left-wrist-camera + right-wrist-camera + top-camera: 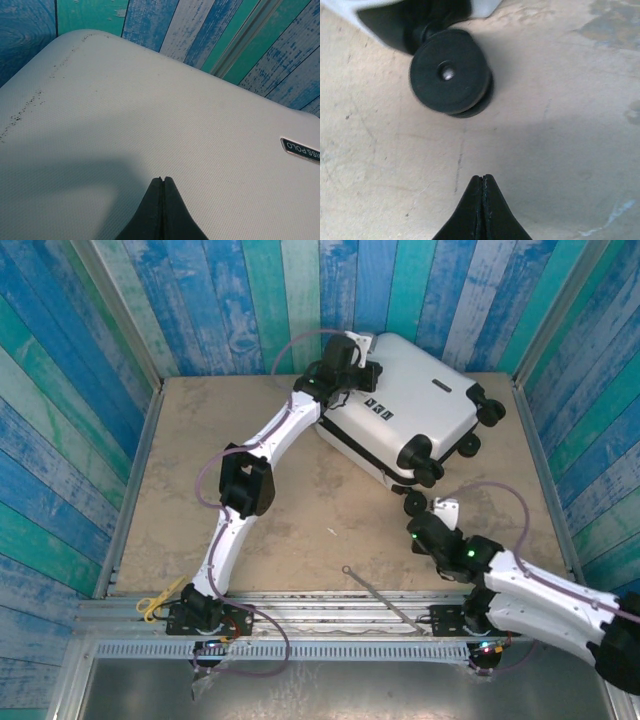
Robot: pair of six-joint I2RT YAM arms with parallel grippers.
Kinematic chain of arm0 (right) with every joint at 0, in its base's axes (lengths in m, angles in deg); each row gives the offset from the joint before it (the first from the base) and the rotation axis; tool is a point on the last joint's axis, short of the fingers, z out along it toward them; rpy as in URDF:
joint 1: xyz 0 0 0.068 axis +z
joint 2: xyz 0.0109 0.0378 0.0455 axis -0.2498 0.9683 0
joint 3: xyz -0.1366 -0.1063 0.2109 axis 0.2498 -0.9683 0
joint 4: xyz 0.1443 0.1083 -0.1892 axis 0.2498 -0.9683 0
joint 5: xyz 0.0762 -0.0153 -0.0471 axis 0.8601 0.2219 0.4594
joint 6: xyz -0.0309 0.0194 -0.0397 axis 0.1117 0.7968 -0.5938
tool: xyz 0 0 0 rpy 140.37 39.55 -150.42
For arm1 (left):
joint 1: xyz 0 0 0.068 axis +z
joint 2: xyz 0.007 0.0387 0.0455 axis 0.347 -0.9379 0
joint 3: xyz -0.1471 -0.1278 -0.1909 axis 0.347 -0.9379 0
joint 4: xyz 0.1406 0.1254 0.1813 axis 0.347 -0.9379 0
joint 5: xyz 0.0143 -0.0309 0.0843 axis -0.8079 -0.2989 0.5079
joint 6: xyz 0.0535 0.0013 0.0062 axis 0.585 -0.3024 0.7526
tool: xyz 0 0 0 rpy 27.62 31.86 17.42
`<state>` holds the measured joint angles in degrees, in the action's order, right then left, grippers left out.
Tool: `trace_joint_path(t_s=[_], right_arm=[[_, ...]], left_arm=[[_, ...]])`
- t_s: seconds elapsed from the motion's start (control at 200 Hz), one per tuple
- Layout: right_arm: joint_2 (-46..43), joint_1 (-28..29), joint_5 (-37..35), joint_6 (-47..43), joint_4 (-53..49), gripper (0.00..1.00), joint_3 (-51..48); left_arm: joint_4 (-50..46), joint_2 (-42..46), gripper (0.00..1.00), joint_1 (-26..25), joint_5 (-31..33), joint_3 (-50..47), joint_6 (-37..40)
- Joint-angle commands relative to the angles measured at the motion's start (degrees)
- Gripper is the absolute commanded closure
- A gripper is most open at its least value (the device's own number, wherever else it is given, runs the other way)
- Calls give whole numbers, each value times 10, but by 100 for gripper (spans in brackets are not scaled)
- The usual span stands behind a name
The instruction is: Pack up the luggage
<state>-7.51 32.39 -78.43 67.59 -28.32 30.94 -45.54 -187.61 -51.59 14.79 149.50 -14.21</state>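
Note:
The luggage (425, 400) is a white hard-shell suitcase lying closed and slanted at the back of the table, its black wheels toward the right. My left gripper (162, 178) is shut and empty just above the white shell (150, 110), near its far-left corner; a dark brand badge (301, 150) shows at the right. In the top view the left gripper (362, 370) sits over that corner. My right gripper (482, 176) is shut and empty, low over the bare table, a short way from one black wheel (451, 78) at the suitcase's near corner (415, 503).
The beige table (250, 530) is ringed by blue and teal plank walls (60, 440). A thin metal rod (375, 592) lies near the front edge between the arm bases. A yellow object (155, 602) sits by the left base.

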Motion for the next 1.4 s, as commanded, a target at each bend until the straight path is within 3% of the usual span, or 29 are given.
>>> trace_joint_path(t_s=[0.0,0.07,0.145,0.231,0.296,0.366,0.446,0.511,0.666,0.812,0.897,1.087,1.218,1.393], right_arm=[[-55,-19,13,7,-25,100,-11],[-83,-20,27,-17,-10,99,-15],[-102,-20,65,-67,33,90,-21],[-115,-20,111,-125,72,77,-16],[-115,-20,126,-158,76,64,4],[-96,-33,152,-197,54,48,50],[-55,-62,188,-230,4,39,119],[-29,-86,204,-249,-35,37,168],[-4,-187,268,-283,-67,39,271],[66,-303,338,-311,-75,44,345],[143,-357,404,-337,-78,45,401],[274,-401,456,-352,-88,41,522],[341,-434,495,-346,-133,40,586],[357,-439,454,-380,-129,41,608]], left_arm=[[-197,-122,100,28,19,-115,-27],[-170,-103,100,28,0,-147,-13],[-110,-52,100,28,-1,-215,-10],[16,58,98,28,24,-356,-13],[118,159,80,28,72,-472,-16],[220,276,43,28,130,-592,-13],[304,396,22,28,189,-706,-10],[323,471,13,28,206,-769,-9],[336,567,15,8,128,-891,-15],[299,556,19,-113,149,-926,46],[288,523,24,-153,149,-914,42],[359,493,27,-185,133,-918,40],[397,474,33,-194,102,-912,90],[408,442,37,-202,58,-896,172]])
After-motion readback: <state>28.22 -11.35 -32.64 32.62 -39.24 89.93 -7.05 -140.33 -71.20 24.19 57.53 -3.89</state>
